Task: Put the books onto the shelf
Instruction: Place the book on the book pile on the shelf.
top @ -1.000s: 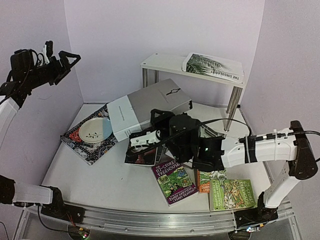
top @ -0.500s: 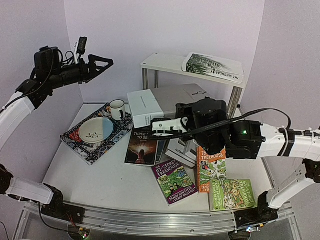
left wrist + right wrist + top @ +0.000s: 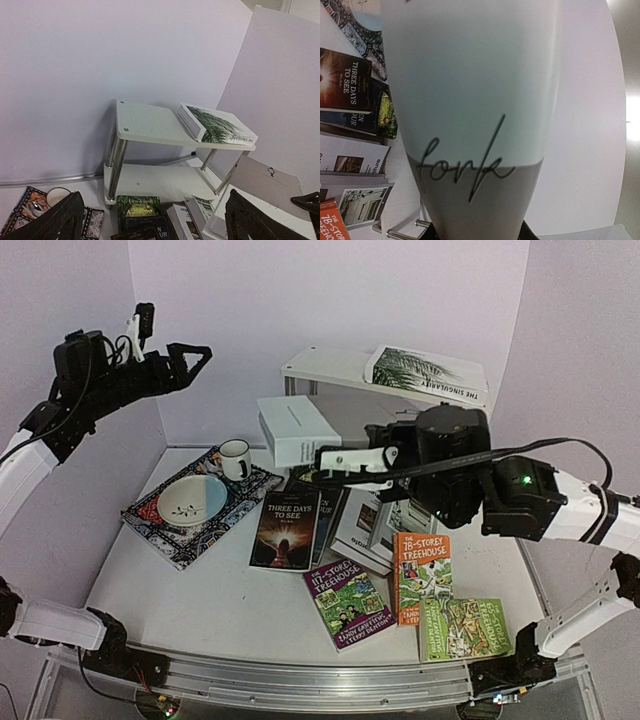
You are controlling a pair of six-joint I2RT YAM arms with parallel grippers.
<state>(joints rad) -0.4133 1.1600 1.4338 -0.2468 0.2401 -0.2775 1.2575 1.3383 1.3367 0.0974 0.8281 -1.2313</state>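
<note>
One boxy white-grey hardback (image 3: 292, 426) | in right claw (image 3: 328, 455) | thin paperbacks (image 3: 348, 602) lie flat

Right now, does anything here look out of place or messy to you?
Yes. A big white-and-grey book hangs tilted in mid-air near the shelf, pinched by the right gripper. Below it, the other books lie scattered on the table, several overlapping crookedly. Only the palm-leaf book is on the shelf.

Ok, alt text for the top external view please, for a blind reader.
The right gripper holds a large white book in the air before the white shelf, whose top carries a palm-cover book. The left gripper hangs open; other books lie on the table.
</note>
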